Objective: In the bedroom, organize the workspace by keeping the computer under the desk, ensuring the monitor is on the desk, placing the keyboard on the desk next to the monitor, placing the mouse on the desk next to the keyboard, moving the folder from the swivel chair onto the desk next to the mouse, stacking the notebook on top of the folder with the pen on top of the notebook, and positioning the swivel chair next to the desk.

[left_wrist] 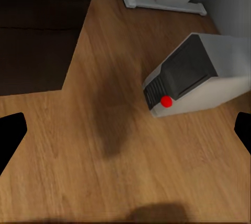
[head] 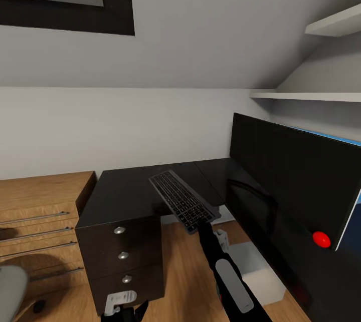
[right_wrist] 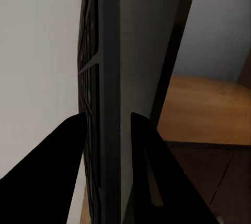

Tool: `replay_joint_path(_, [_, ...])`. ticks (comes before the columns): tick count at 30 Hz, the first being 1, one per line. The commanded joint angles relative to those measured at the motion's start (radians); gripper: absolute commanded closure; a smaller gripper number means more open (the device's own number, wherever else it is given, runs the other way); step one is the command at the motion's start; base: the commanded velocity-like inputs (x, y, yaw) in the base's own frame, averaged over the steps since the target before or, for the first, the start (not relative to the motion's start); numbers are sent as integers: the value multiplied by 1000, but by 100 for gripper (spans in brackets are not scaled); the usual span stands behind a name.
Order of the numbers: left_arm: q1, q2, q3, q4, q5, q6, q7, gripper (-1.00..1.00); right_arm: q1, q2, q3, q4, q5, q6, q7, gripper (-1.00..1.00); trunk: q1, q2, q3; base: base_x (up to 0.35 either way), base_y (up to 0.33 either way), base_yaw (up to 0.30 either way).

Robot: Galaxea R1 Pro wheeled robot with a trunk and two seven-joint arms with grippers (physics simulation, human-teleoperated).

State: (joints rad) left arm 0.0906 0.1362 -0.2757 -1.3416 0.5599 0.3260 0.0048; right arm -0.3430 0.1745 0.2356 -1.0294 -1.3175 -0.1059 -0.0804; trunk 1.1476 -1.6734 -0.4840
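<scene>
My right gripper (head: 202,221) is shut on the near end of the keyboard (head: 181,200), a slim dark slab with black keys. It hangs tilted, its far end over the black desk (head: 125,194) and its near end past the desk's edge. In the right wrist view both fingers (right_wrist: 68,172) clamp the keyboard (right_wrist: 104,78) edge-on. The wide black monitor (head: 291,182) with a red dot stands on the desk at the right. The light grey computer (left_wrist: 196,75) with a red light sits on the plank floor under the desk, below my open left gripper (left_wrist: 125,135). A grey corner of the swivel chair (head: 10,292) shows at the lower left.
The desk's dark three-drawer unit (head: 123,257) with silver knobs stands in front of me. A low light-wood cabinet (head: 40,207) sits to its left. A white desk foot (left_wrist: 162,2) lies on the floor beyond the computer. White shelves (head: 311,95) hang above the monitor.
</scene>
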Motion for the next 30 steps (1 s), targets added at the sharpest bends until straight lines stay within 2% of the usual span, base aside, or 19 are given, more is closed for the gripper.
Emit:
replay_joint_path(1, [0, 0, 0, -1, 7, 5, 0, -100, -1, 0, 2, -1, -19, -7, -3, 100, 0, -1, -1, 0, 0, 0])
replay_joint_path(2, [0, 0, 1, 1, 8, 4, 0, -100, -1, 0, 3, 0, -76, -6, 2, 100, 0, -1, -1, 0, 0, 0])
replay_joint_path(5, [0, 1, 1, 1, 8, 4, 1, -100, -1, 0, 2, -7, -101, -6, 23, 100, 0, -1, -1, 0, 123, 0])
replay_joint_path(8, [0, 1, 1, 1, 8, 4, 1, -100, -1, 0, 2, -9, -104, -6, 52, 100, 0, -1, -1, 0, 312, 0])
replay_joint_path(20, [0, 1, 1, 1, 8, 5, 1, -100, -1, 0, 2, -6, -102, -9, 52, 100, 0, -1, -1, 0, 288, 0])
replay_joint_path(30, [0, 0, 0, 7, 7, 7, 6, -100, -1, 0, 0, -7, -103, -8, 56, 100, 0, -1, -1, 0, 124, 0])
